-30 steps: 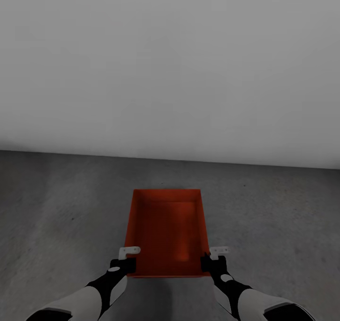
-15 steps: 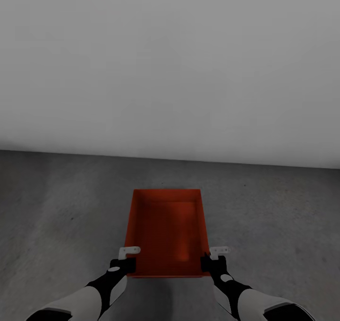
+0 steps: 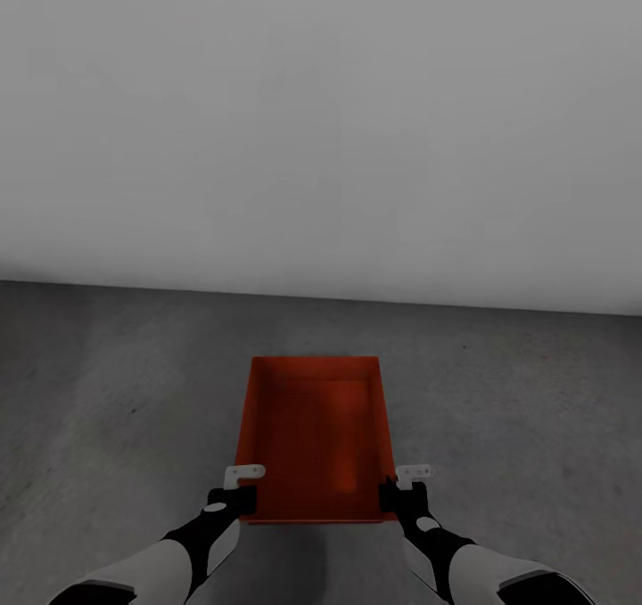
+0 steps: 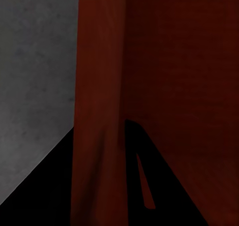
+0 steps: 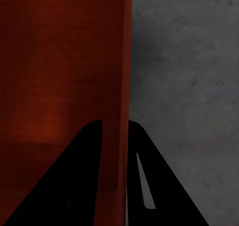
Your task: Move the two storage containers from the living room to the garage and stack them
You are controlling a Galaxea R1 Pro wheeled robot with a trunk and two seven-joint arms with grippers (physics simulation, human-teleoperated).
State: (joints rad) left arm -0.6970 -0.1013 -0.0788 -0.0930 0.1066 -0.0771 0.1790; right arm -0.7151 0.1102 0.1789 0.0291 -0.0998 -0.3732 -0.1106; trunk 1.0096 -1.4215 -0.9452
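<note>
Your storage container (image 3: 314,436) sits at 6 o'clock over the dark grey floor (image 3: 107,382) (white wall (image 3: 321,124) at 12). Your left gripper (image 3: 239,491) pinches its left wall, your right gripper (image 3: 392,491) its right wall.

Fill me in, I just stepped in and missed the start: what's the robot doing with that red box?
The robot holds one orange-red storage container between both arms, over the dark grey floor facing a plain white wall. The left hand grips its left side wall near the close corner, and the right hand grips the right wall. Each hand's fingers straddle the thin wall.
</note>
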